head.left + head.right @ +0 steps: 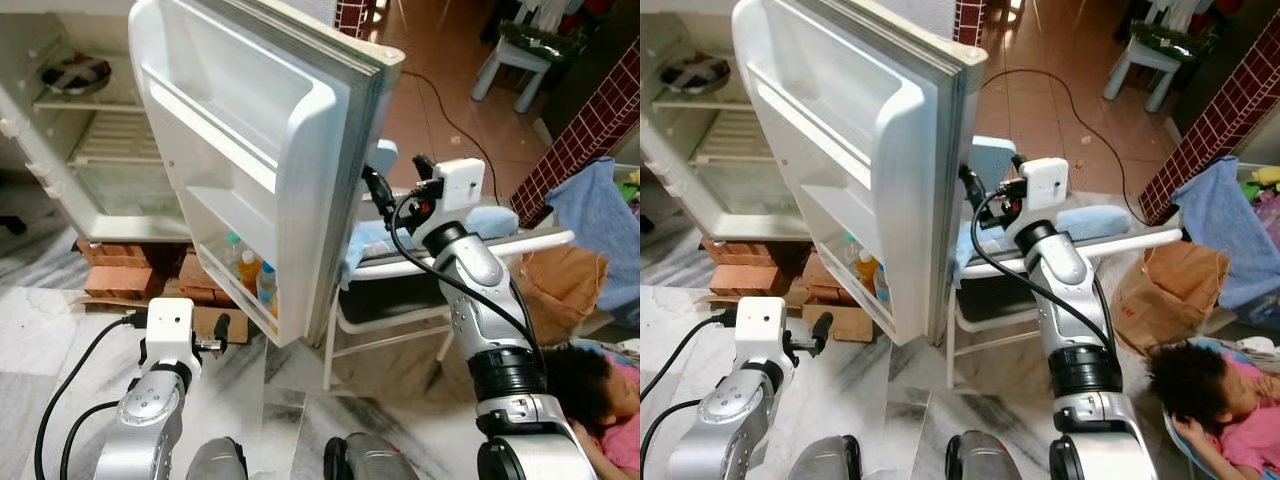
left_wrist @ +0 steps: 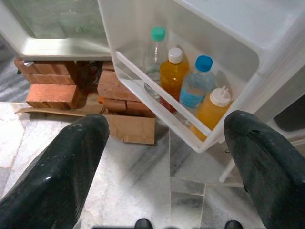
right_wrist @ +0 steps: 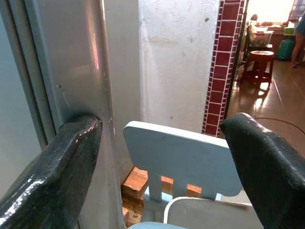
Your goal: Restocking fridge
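white fridge door (image 1: 262, 130) stands open, four bottles (image 2: 188, 86) in its bottom shelf; my right gripper (image 1: 392, 190), spread wide and empty, presses its outer edge. a hard shove could topple them.

Door edge: the open fridge door (image 1: 270, 150) stands between the two arms; the right gripper (image 1: 385, 185), fingers spread, touches its outer edge.
Door bin: four bottles (image 2: 188, 86) crowd the lowest shelf.
Behind door: a light blue chair (image 3: 183, 157) stands near.
Floor: bricks (image 2: 50, 90) and cardboard (image 2: 128, 129) lie below the cabinet.
Right side: a person (image 1: 1225, 400) sits close.
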Robot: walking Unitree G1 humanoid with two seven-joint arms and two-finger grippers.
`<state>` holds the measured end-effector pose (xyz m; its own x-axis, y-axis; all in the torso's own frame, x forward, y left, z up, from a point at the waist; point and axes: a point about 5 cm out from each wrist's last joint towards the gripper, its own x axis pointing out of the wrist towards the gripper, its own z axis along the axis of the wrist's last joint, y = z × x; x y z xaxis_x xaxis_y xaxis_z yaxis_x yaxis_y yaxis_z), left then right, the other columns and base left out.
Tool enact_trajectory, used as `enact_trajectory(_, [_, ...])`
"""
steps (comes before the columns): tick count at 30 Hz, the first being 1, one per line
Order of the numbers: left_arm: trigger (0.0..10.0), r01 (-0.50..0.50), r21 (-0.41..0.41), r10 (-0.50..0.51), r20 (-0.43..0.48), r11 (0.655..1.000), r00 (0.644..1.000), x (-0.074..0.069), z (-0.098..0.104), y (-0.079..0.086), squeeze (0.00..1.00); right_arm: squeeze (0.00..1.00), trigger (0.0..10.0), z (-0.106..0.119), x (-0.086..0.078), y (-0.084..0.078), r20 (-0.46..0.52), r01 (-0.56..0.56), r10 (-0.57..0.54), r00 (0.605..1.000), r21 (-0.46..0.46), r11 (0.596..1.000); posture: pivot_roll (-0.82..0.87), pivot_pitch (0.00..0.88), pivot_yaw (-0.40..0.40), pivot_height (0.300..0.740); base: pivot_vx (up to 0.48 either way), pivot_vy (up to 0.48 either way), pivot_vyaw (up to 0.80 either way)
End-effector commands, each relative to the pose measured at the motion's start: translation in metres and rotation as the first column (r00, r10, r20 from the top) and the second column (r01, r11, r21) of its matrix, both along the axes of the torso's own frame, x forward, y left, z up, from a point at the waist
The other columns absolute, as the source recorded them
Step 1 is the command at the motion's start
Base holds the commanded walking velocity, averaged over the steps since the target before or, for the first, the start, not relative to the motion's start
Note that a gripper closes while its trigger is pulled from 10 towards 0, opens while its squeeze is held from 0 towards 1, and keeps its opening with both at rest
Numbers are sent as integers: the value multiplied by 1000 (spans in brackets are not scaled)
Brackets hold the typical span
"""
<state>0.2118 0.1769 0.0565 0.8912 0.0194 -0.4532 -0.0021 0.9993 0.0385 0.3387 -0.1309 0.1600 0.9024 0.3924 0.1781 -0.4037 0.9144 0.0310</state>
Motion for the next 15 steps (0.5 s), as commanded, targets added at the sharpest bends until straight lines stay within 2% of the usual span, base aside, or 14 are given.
enact_trajectory(1, [10000, -2, 3, 2, 1, 1000, 1000, -1, 2, 1, 0, 0, 10000, 25, 5, 9, 88, -37, 34, 996, 26, 999, 95, 112, -78, 740, 0, 0, 0])
enact_trajectory(15, [10000, -2, 3, 2, 1, 1000, 1000, -1, 2, 1, 0, 0, 10000, 25, 5, 9, 88, -37, 34, 996, 26, 999, 95, 112, -78, 740, 0, 0, 0])
